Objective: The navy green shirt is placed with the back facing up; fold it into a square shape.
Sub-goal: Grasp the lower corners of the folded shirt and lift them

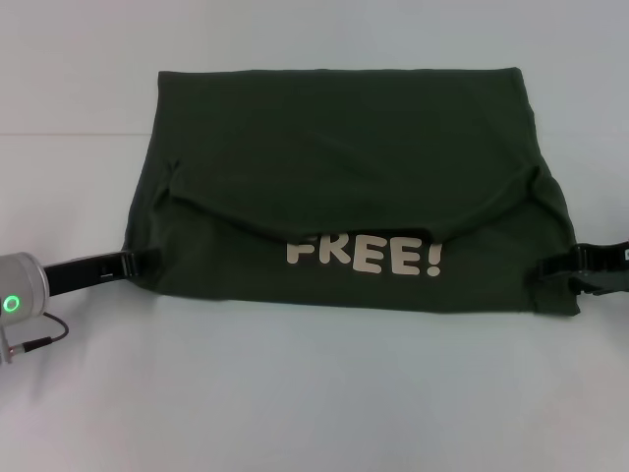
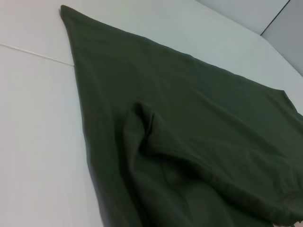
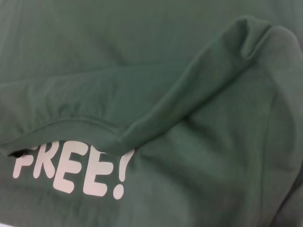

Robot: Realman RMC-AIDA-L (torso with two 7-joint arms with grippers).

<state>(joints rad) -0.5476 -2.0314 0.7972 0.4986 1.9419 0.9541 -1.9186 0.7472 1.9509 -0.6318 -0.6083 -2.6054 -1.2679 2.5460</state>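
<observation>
The navy green shirt (image 1: 344, 147) lies on the white table as a wide folded rectangle. An upper layer is folded toward me, and its sagging edge (image 1: 324, 231) partly covers the pale letters "FREE!" (image 1: 364, 258). My left gripper (image 1: 145, 262) sits low at the shirt's near left edge, touching the cloth. My right gripper (image 1: 552, 273) is at the near right edge, over the cloth's border. The left wrist view shows the shirt (image 2: 189, 118) with a raised crease. In the right wrist view the shirt (image 3: 142, 56) shows its folded edge above the letters (image 3: 71, 172).
The white table (image 1: 295, 393) stretches all around the shirt, with a faint seam line (image 1: 59, 134) at the far left. A thin cable (image 1: 44, 337) hangs from my left arm near the table's left edge.
</observation>
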